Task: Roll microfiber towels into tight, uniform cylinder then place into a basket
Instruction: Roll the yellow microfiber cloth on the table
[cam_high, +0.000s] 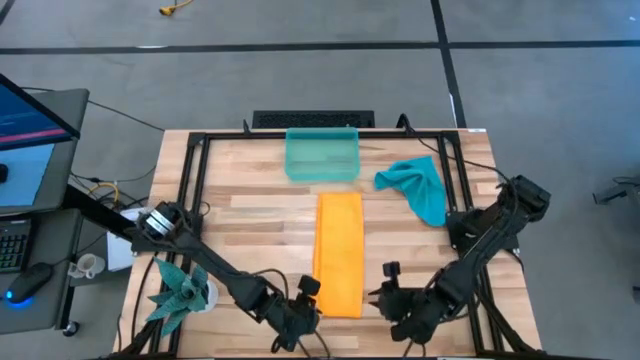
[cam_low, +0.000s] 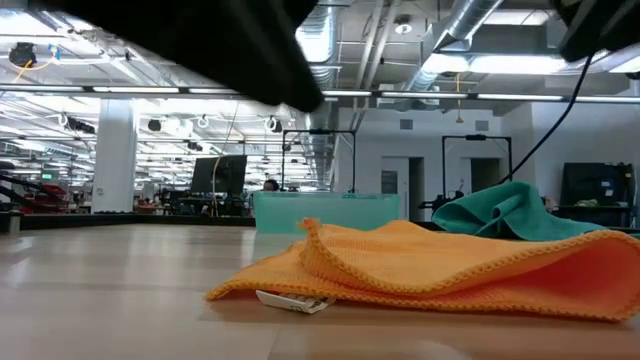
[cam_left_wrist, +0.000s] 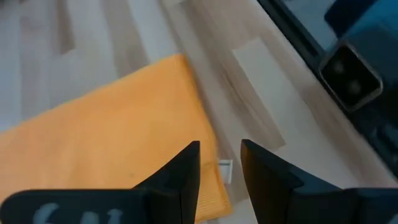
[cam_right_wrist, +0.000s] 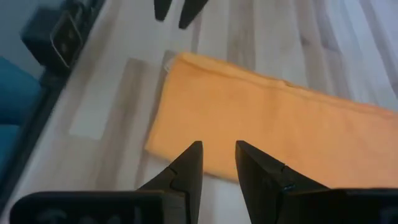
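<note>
Orange towel (cam_high: 340, 253) lies folded into a long strip down the middle of the table in the high view, its far end just short of the basket (cam_high: 322, 155), while the teal towel (cam_high: 418, 187) sits crumpled to the right of the basket; we hold our left gripper (cam_high: 310, 290) at the strip's near left corner and our right gripper (cam_high: 385, 296) just off its near right edge, both arms stretched low along the front of the table. In the low view, the orange strip's near end is rumpled and lifted, with a small white tag (cam_low: 292, 300) poking out beneath, so we judge the roll should start only once that edge is flattened and square. In the left wrist view, our fingers (cam_left_wrist: 177, 177) stand a little apart above the corner, pinching nothing. In the right wrist view, our fingers (cam_right_wrist: 186, 169) are likewise slightly parted over the near edge. We reckon both should grip the end evenly and turn together, keeping tension so the cylinder stays tight.
</note>
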